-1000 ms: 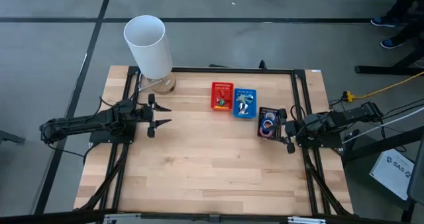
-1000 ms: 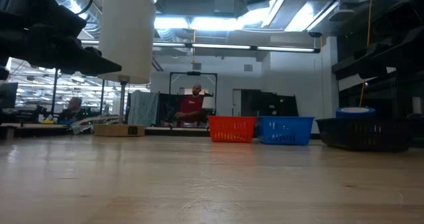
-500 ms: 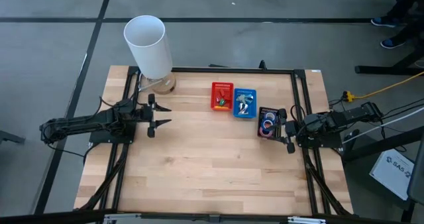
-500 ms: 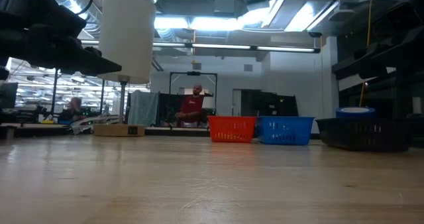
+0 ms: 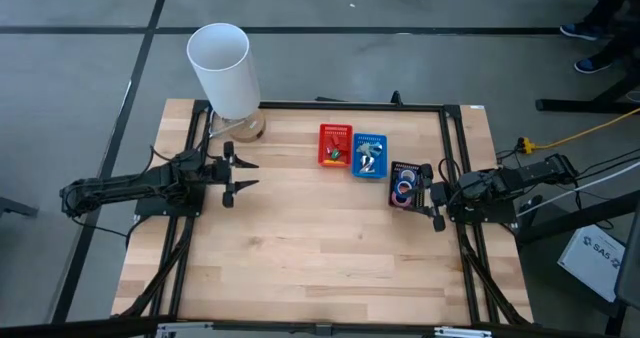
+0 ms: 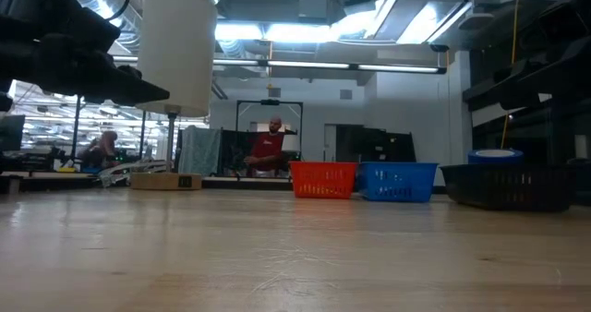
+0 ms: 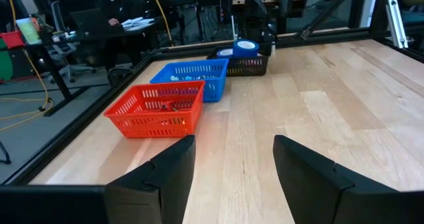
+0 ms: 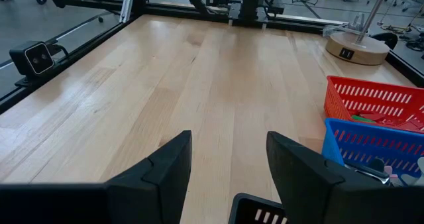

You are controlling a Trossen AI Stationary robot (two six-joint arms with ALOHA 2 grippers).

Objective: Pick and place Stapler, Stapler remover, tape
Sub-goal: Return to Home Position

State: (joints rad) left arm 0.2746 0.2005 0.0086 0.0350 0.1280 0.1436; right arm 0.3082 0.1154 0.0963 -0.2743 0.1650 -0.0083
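Three small baskets stand in a slanting row at the table's far right. The red basket (image 5: pixel 336 144) holds a small red-and-green thing. The blue basket (image 5: pixel 369 156) holds a pale thing. I cannot tell which of the two is the stapler and which the stapler remover. The black basket (image 5: pixel 405 185) holds rolls of tape (image 7: pixel 245 48), blue and pink among them. My left gripper (image 5: pixel 250 174) hovers open at the table's left, pointing toward the baskets. My right gripper (image 5: pixel 427 198) stands open over the black basket, with nothing between its fingers (image 8: pixel 165 171).
A tall white cylinder (image 5: pixel 222 66) on a round wooden base (image 8: pixel 356 45) stands at the table's far left corner. A black frame (image 5: pixel 455 168) runs along the table's edges. The bare wooden top (image 5: pixel 320 248) spreads between the arms and toward the near edge. A person sits in the room beyond.
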